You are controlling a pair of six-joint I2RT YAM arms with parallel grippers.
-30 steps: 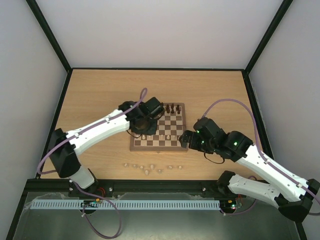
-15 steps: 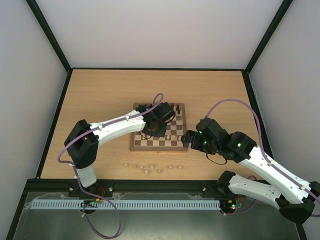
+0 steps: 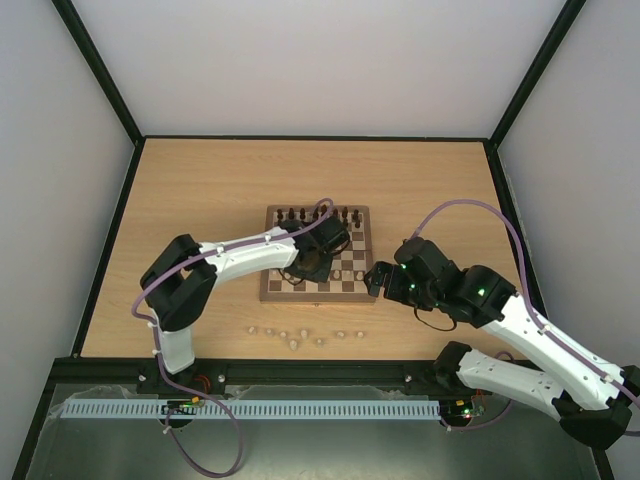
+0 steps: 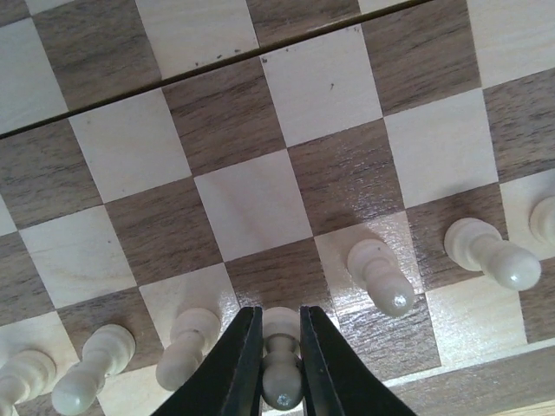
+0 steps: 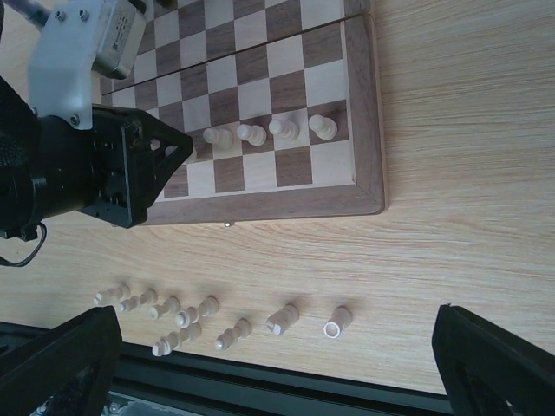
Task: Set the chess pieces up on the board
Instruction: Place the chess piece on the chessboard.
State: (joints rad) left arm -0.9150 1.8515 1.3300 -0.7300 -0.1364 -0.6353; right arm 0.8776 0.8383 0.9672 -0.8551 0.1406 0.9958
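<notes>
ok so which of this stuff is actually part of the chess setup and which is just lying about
Part of the job:
- board
- pale pawn in the left fingers
- standing pale pawns
- dark pieces on the far row
- loose pale pieces on the tabletop

Just there:
- purple cable
- white slotted strip

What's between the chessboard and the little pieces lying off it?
Nothing, only bare table between the board and the loose pieces; the right wrist view shows it best.
</notes>
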